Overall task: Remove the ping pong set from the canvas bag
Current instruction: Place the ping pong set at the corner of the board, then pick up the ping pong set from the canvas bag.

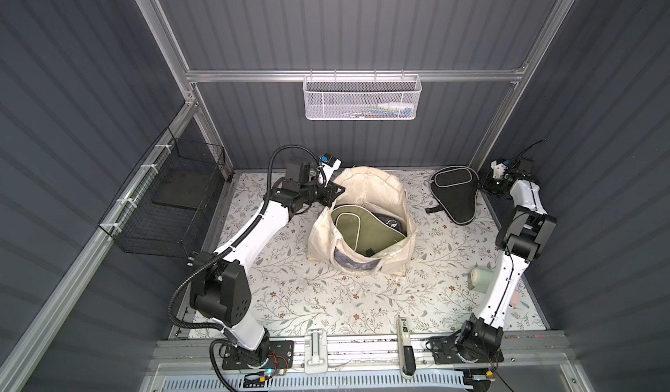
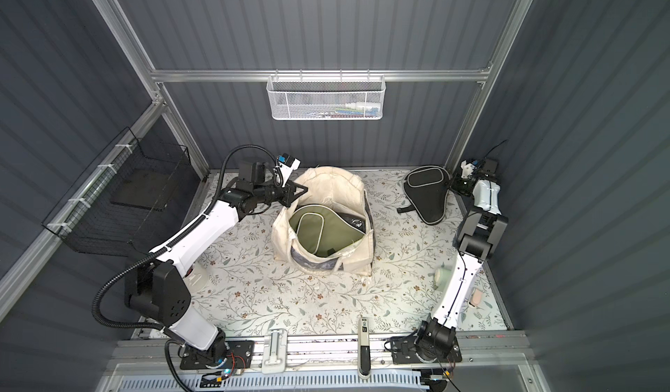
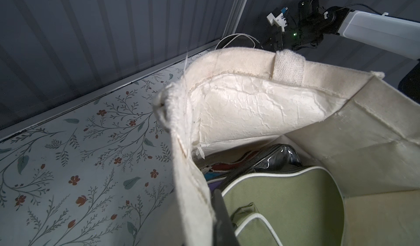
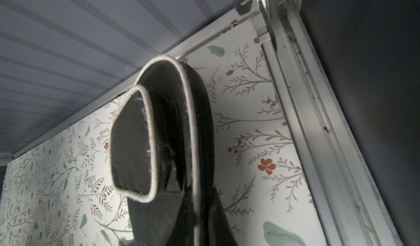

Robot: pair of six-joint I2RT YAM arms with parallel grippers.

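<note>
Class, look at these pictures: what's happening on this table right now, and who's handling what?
The left gripper pinches the rim of the canvas bag, holding it open. The right gripper grips a black paddle case at the far right corner of the table, outside the bag. An olive paddle case lies on top inside the bag, with more items beneath it.

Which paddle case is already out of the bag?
The black paddle case with grey piping, at the far right corner, gripped by the right end effector. The olive case sits inside the canvas bag.
</note>
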